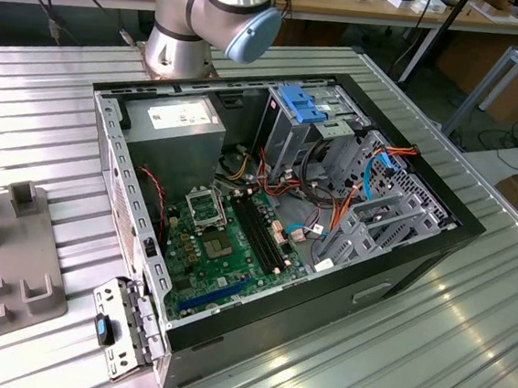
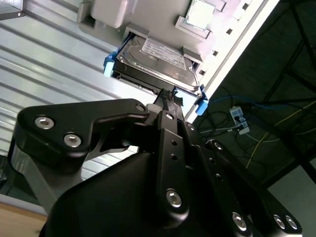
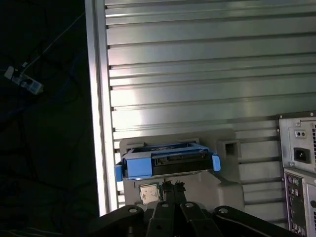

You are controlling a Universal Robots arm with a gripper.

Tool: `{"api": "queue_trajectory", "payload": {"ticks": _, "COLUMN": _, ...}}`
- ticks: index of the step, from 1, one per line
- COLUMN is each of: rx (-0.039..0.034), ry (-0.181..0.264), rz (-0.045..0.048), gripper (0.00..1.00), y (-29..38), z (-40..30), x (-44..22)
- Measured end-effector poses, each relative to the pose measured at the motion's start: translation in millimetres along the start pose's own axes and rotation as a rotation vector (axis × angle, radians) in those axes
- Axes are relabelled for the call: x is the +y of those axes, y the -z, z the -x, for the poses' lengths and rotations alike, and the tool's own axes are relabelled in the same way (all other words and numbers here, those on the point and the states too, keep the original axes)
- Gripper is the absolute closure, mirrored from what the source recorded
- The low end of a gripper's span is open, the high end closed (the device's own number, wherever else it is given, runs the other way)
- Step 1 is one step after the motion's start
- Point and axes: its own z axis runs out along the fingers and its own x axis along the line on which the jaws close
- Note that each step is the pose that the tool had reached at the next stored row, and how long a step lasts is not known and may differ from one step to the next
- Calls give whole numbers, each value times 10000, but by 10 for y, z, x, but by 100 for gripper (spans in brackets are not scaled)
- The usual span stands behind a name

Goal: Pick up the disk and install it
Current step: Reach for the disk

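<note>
Gripper stretched toward disk, perhaps touching its near edge

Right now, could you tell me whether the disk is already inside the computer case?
No; in the first wrist view the disk sits in a grey holder on the ribbed table, outside the computer case.

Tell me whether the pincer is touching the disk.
Cannot tell. In both wrist views the pincer ends right at the near edge of the disk, but its own tip hides the meeting point, so neither contact nor gap shows plainly.
</note>
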Motion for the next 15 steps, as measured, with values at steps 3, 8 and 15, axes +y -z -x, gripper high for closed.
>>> {"api": "queue_trajectory", "payload": {"ticks": 3, "rx": 0, "ry": 2, "rz": 0, "gripper": 89, "y": 0, "z": -12, "x": 0}}
{"api": "queue_trajectory", "payload": {"ticks": 8, "rx": 80, "ry": -3, "rz": -8, "gripper": 89, "y": -1, "z": -13, "x": 1}}
{"api": "queue_trajectory", "payload": {"ticks": 15, "rx": 478, "ry": 76, "rz": -42, "gripper": 89, "y": -4, "z": -11, "x": 10}}
